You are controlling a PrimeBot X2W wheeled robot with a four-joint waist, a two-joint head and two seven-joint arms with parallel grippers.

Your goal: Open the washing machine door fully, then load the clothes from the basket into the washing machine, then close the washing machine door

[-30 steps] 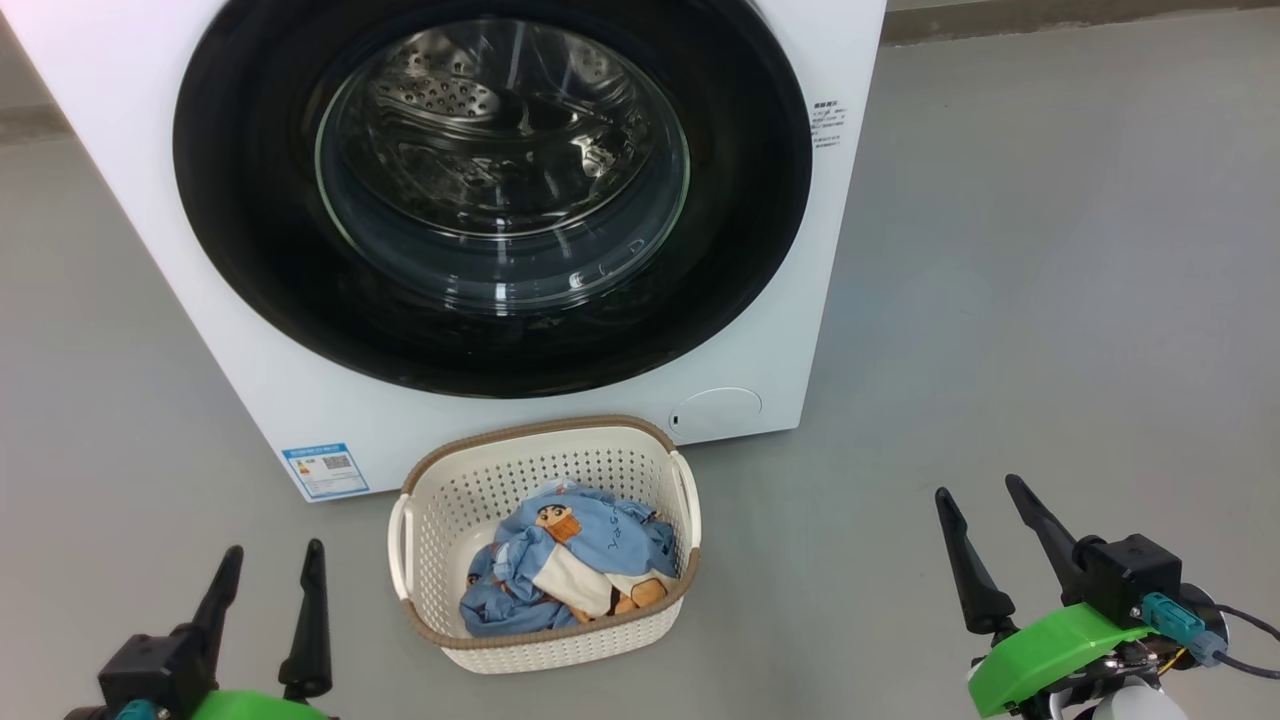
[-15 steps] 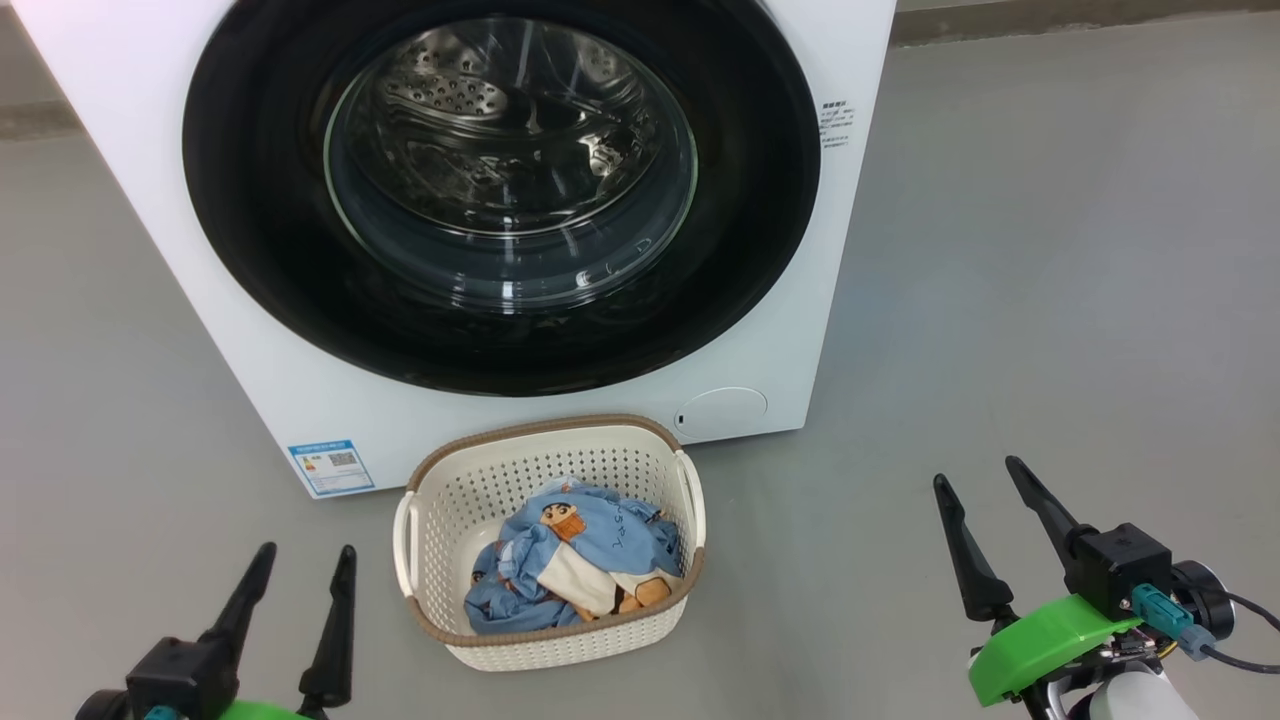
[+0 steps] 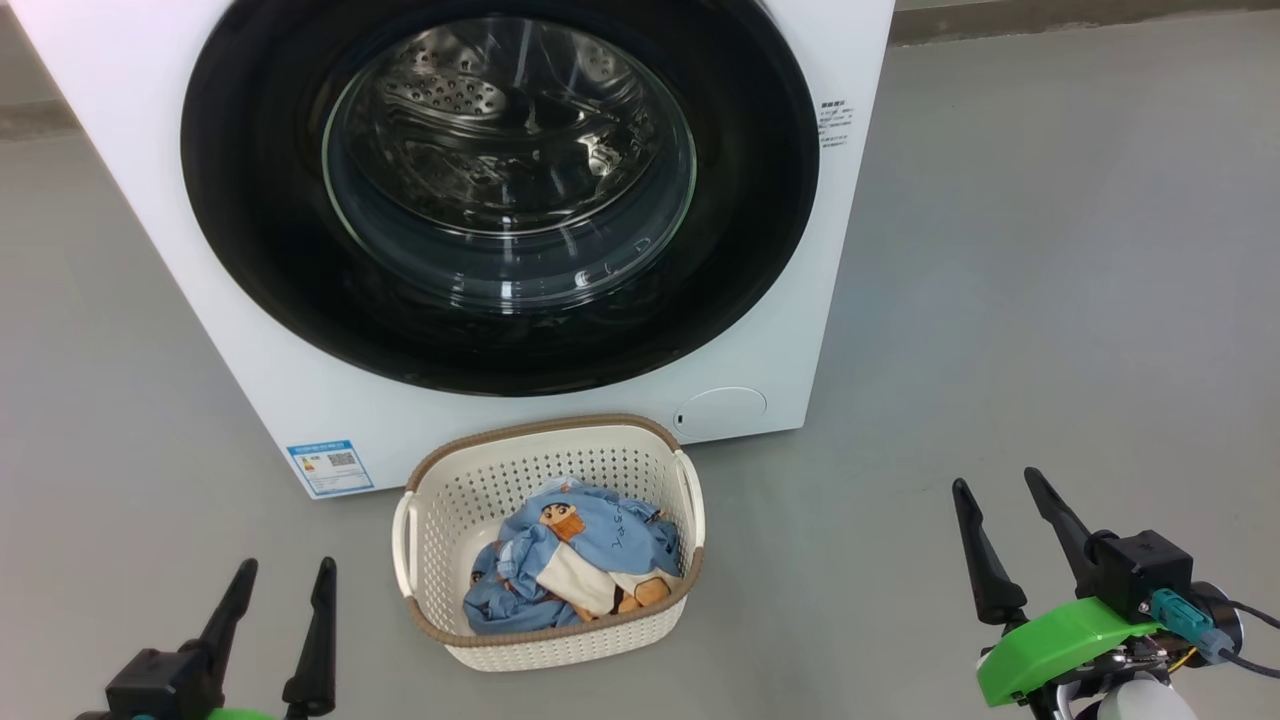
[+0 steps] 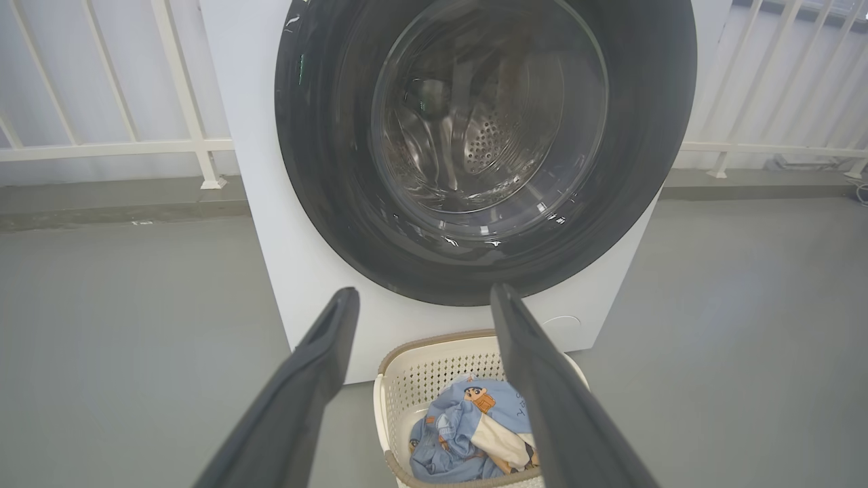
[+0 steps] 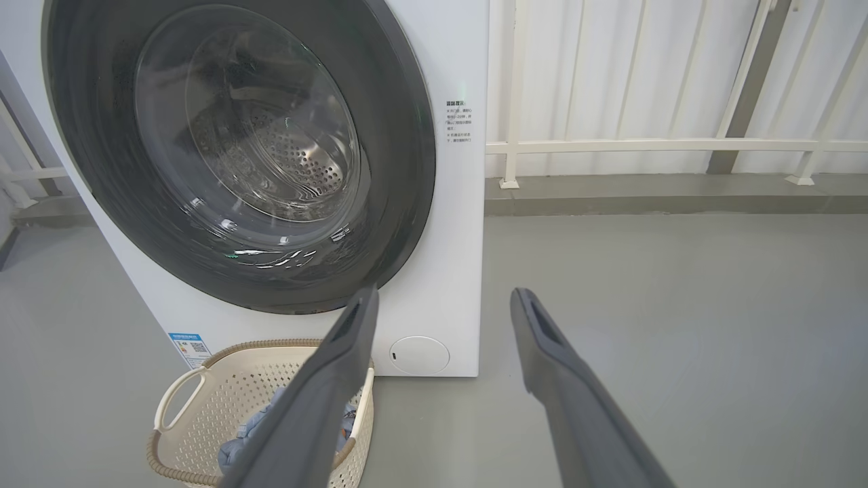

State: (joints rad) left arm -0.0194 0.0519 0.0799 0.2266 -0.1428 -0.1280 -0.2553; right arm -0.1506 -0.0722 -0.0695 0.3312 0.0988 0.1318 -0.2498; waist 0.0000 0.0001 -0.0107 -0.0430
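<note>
Nearest the robot, the left gripper [image 3: 286, 567] hangs over the grey floor [image 3: 1000, 300], left of the basket [image 3: 545, 428] and nearer the camera. Its two dark fingers stand apart and point up toward the machine, with nothing between them. The right gripper [image 3: 996, 480] is well off to the basket's right, above bare floor. Its fingers are likewise spread wide and empty, and a green bracket [image 3: 1060, 640] sits at their base. The basket, cream perforated plastic with a brown woven-look rim and white side handles, stands on the floor between the two grippers and a little beyond them. It holds the clothes [image 3: 580, 560], a crumpled heap of light blue fabric with an orange and cream cartoon figure on top, lying below the rim. Just behind the basket, close to its far rim, rises the white front of the washing machine [image 3: 250, 380]. A blue label [image 3: 330, 468] sits beyond the basket's left corner and a small round white flap [image 3: 720, 410] beyond its right corner. Above the basket, the washing machine door [image 3: 260, 250] lies closed, flush against the front. Its glossy black ring surrounds a bulging glass porthole [image 3: 510, 170], through which the perforated steel drum [image 3: 470, 90] shows. Farther back than the basket and the machine, the left wrist view shows a white railing [image 4: 102, 146] along a pale wall.
</note>
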